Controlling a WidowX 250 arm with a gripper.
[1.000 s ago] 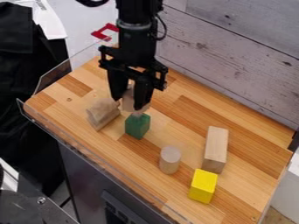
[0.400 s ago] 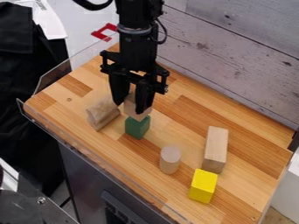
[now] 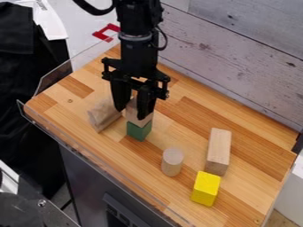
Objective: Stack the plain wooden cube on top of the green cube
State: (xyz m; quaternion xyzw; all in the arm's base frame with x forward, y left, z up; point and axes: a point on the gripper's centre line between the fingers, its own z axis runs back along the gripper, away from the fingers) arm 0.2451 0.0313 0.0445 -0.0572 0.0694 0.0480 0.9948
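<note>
The black gripper hangs over the left-middle of the wooden surface, shut on a light wooden block between its fingers. That block is at the top of a green block, covering its upper face and appearing to rest on it. Just left of the gripper, a wooden block with a curved notch lies on the surface.
A wooden cylinder stands right of the green block. Farther right are a long wooden block and a yellow block. A clear guard edges the wooden surface; a plank wall stands behind.
The gripper has moved down with the wooden block in it, which now covers the green block's top. The other blocks have stayed in place.
</note>
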